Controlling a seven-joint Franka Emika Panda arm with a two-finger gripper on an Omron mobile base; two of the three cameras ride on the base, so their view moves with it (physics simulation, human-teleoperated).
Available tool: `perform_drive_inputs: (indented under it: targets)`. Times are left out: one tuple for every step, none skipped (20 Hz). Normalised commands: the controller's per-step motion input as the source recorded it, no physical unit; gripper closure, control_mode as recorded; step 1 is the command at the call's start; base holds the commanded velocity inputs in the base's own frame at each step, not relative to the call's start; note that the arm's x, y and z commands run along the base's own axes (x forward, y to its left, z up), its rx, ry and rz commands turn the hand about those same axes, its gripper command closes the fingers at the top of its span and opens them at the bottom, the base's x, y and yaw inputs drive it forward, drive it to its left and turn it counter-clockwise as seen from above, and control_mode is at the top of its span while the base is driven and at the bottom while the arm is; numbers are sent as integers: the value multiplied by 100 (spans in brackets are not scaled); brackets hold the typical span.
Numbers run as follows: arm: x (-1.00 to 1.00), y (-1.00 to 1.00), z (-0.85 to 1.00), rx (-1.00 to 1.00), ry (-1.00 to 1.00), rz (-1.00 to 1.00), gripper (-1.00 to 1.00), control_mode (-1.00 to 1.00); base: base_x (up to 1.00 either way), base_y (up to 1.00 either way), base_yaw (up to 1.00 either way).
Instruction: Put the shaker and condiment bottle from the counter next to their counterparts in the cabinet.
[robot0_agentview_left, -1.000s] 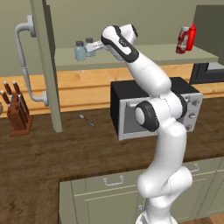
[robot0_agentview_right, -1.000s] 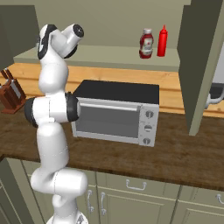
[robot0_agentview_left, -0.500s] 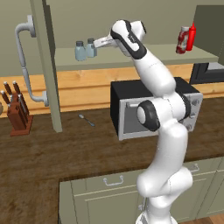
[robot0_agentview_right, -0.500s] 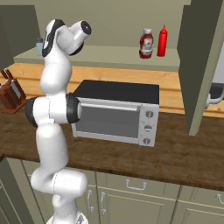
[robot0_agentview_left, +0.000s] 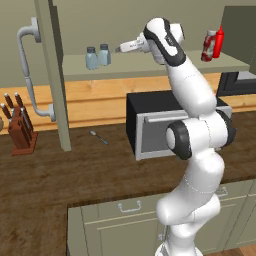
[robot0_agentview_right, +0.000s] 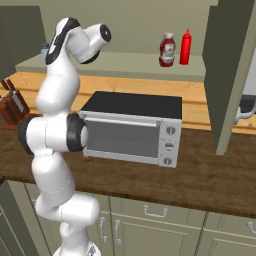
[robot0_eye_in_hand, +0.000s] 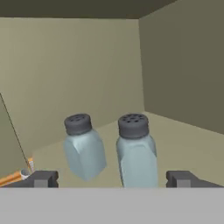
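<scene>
In the left base view we note, at far left, a knife block (robot0_agentview_left: 20, 131) on the dark counter (robot0_agentview_left: 75, 175), and above it the long curved handle (robot0_agentview_left: 31, 75) of the open cabinet door at upper left. Right of the door's edge, the cabinet shelf (robot0_agentview_left: 150, 70) runs across the upper middle of the frame; two small glass shakers stand on it side by side, close together, the left one (robot0_agentview_left: 91, 58) and the right one (robot0_agentview_left: 104, 54), both upright. We cannot tell from these views which of the two is the task's shaker and which its counterpart. Below them a spoon (robot0_agentview_left: 98, 137) lies on the counter, left of the black toaster oven (robot0_agentview_left: 170, 125). The gripper (robot0_agentview_left: 120, 49) sits in the upper middle, just right of the shakers and apart from them, holding nothing. At upper right of the shelf the condiment bottle (robot0_agentview_left: 210, 46) stands touching or just beside the tall red squeeze bottle (robot0_agentview_left: 219, 42). In the hand view the two shakers (robot0_eye_in_hand: 84, 146) (robot0_eye_in_hand: 136, 151) stand in the lower middle, and the dark fingertips (robot0_eye_in_hand: 41, 178) sit far apart at lower left and lower right, so the claw is wide open; the right shaker lies between them but further off.
</scene>
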Motion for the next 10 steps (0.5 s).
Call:
perform_drive_inputs:
  targets:
    - [-96,-7,10,6,-18,0,-100,-100,0,0,0]
    - [-100,-4,10,7,-17,0,-100,-100,0,0,0]
    - [-100,0,9,6,-18,0,-100,-100,0,0,0]
    - [-100,-1,11,6,-19,0,-100,-100,0,0,0]
    - [-100,-3,16,7,-19,0,-100,-100,0,0,0]
    - [-100,-2,19,8,-18,0,-100,-100,0,0,0]
    - [-100,-6,21,9,-19,0,-100,-100,0,0,0]
    - [-100,-9,21,11,-18,0,-100,-100,0,0,0]
    - [-100,-10,19,12,-17,0,-100,-100,0,0,0]
    - [-100,-12,22,13,-15,-1,-100,-100,0,0,0]
